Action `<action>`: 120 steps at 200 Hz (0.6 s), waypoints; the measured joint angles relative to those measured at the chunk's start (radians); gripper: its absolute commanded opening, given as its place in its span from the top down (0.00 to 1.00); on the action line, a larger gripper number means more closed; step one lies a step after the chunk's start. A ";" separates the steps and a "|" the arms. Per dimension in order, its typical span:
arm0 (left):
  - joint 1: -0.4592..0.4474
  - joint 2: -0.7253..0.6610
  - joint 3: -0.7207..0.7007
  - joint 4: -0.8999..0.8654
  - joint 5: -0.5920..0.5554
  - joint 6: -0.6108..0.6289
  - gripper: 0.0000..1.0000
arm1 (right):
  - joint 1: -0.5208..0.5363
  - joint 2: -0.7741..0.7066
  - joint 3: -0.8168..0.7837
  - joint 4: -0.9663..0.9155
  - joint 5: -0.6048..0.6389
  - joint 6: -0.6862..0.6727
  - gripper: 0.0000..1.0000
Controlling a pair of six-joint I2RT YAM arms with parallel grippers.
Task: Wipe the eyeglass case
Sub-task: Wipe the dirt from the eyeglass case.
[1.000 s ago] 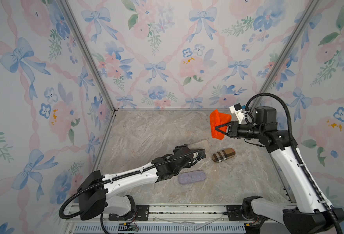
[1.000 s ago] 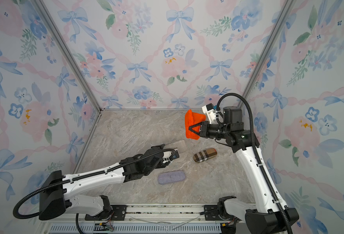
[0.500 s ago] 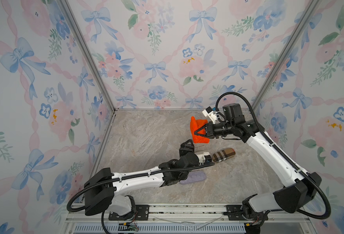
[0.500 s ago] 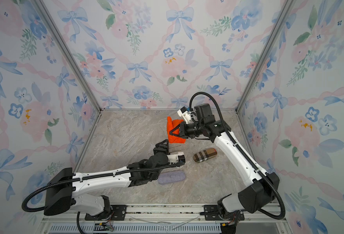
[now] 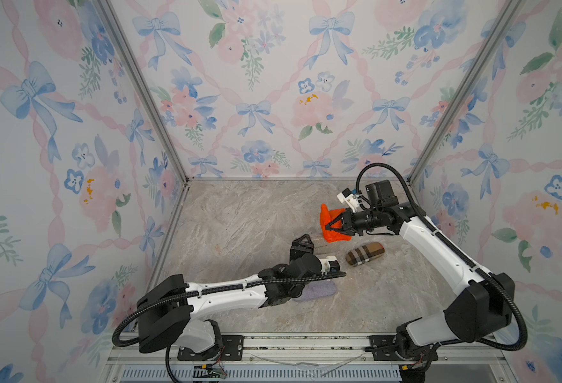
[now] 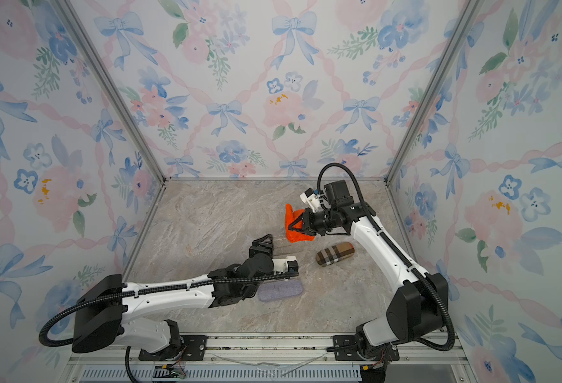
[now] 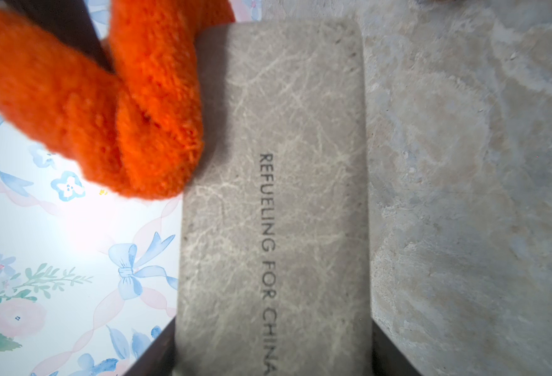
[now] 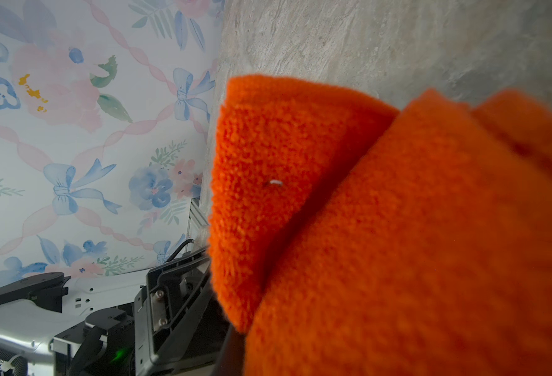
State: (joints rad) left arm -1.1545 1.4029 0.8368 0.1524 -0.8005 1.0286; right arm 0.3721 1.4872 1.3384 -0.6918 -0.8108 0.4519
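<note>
While left gripper (image 5: 303, 240) holds case (image 7: 274, 195), cloth (image 7: 112, 107) touches.

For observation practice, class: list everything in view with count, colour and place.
table: one, grey marble, centre
grey eyeglass case: one, grey, in the left gripper
orange cloth: one, orange, in the right gripper
plaid case: one, tan check, on the table
lilac case: one, pale purple, table, partly under left arm
walls: three, floral, around the table
left gripper: one, black, shut on the case
right gripper: one, black, shut on the cloth
</note>
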 measured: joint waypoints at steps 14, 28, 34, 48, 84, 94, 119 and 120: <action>0.003 -0.001 0.000 0.002 0.000 0.000 0.80 | 0.055 0.035 0.034 0.018 -0.018 0.016 1.00; 0.003 -0.001 0.000 0.003 -0.004 -0.002 0.79 | 0.113 0.084 0.076 0.053 -0.047 0.038 1.00; 0.005 -0.001 -0.001 0.001 -0.016 -0.006 0.79 | 0.130 0.101 0.088 0.067 -0.053 0.046 1.00; 0.013 -0.002 -0.004 -0.002 -0.030 -0.008 0.79 | 0.132 0.120 0.093 0.089 -0.072 0.054 1.00; 0.011 -0.002 -0.007 0.003 0.002 -0.007 0.78 | 0.043 0.064 -0.021 0.114 -0.150 0.056 1.00; 0.008 -0.002 -0.013 0.003 0.016 -0.007 0.78 | -0.004 0.023 -0.077 0.108 -0.163 0.053 1.00; 0.007 -0.003 -0.019 0.003 0.024 -0.003 0.78 | -0.079 -0.037 -0.148 0.082 -0.171 0.042 1.00; 0.007 -0.003 -0.019 0.003 0.024 -0.003 0.78 | -0.079 -0.037 -0.148 0.082 -0.170 0.042 1.00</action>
State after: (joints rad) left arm -1.1477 1.3998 0.8173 0.1551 -0.7761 1.0256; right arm 0.2932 1.4502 1.1904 -0.6102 -0.9810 0.4942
